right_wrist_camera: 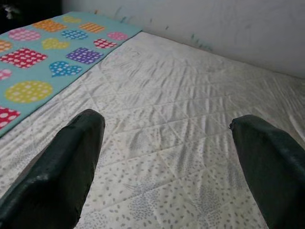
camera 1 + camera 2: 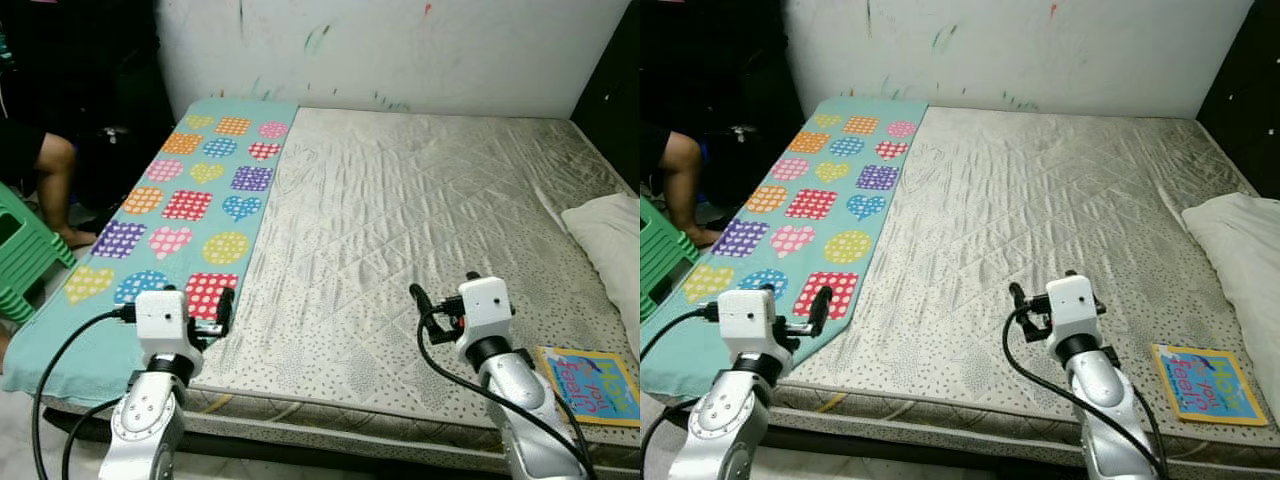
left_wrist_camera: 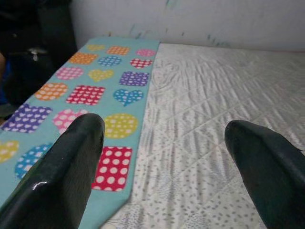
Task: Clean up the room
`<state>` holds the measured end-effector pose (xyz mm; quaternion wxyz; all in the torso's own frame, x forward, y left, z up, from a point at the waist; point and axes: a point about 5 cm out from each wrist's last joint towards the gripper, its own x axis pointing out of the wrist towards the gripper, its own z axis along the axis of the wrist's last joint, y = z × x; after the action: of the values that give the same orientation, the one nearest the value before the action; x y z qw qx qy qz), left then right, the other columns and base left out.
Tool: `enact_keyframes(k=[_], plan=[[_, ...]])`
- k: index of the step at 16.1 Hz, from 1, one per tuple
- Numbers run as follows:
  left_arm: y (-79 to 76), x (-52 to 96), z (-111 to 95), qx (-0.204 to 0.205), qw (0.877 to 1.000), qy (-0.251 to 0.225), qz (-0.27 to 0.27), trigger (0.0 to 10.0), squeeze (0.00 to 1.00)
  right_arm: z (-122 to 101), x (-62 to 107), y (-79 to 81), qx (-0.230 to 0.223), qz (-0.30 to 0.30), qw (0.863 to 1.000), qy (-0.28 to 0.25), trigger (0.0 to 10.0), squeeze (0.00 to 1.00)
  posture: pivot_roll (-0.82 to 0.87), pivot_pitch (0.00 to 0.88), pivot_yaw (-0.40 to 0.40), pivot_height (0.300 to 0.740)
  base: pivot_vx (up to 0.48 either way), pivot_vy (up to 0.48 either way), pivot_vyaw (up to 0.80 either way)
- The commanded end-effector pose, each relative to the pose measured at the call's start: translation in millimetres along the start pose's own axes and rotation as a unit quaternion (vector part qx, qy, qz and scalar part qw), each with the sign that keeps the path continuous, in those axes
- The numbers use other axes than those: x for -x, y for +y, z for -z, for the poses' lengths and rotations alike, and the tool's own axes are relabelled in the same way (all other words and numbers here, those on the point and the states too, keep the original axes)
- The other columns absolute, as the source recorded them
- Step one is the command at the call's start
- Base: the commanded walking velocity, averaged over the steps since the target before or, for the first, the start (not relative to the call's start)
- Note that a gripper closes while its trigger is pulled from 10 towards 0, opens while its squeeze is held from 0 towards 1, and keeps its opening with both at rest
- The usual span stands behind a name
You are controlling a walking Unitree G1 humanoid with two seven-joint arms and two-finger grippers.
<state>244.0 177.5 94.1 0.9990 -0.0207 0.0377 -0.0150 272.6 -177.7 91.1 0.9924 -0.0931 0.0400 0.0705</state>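
A bare grey quilted mattress (image 2: 420, 200) lies before me. A teal mat (image 2: 190, 210) printed with dotted hearts, squares and circles runs along its left side. A colourful children's book (image 2: 592, 385) lies flat at the mattress's front right corner. A white pillow (image 2: 610, 240) rests at the right edge. My left gripper (image 2: 225, 305) hovers open over the mat's near end, holding nothing; its fingers (image 3: 71, 157) stand wide apart. My right gripper (image 2: 418, 298) is open and holds nothing, above the bare mattress near the front, left of the book.
A green plastic stool (image 2: 25, 255) stands on the floor at the left, with a person's leg (image 2: 55, 180) beside it. A scribbled white wall (image 2: 400, 50) backs the bed. Dark furniture stands at the far left and right corners.
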Motion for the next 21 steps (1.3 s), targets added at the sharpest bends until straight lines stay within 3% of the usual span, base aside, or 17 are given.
enact_keyframes(k=[1,4,9,15,21], plan=[[2.0,2.4,4,0.001,1.000,0.005,-0.002,10.0,0.00,-3,0.4,-4.5,0.002,0.016,1.000,-0.005,10.0,0.00,-0.13,0.004,0.006,0.740,0.000,0.000,0.00],[14.9,13.3,6,0.019,0.999,0.014,-0.039,10.0,0.00,1,2.4,-13.2,0.005,0.049,0.999,0.000,10.0,0.00,-0.13,0.000,0.028,0.740,0.000,0.000,0.00],[9.1,-5.8,4,0.022,1.000,0.010,-0.013,10.0,0.00,-3,-8.0,-8.2,-0.015,0.060,0.998,-0.010,10.0,0.00,-0.15,0.000,0.033,0.740,0.000,0.000,0.00],[6.8,-6.1,3,0.037,0.999,0.007,-0.024,10.0,0.00,-11,-15.7,-0.9,-0.021,0.037,0.999,-0.025,10.0,0.00,-0.14,0.028,0.030,0.740,0.000,0.000,0.00],[4.1,-7.9,2,0.042,0.999,0.010,-0.015,10.0,0.00,-7,-15.3,4.8,-0.027,0.028,0.999,-0.014,10.0,0.00,-0.14,0.053,0.026,0.740,0.000,0.446,0.00]])
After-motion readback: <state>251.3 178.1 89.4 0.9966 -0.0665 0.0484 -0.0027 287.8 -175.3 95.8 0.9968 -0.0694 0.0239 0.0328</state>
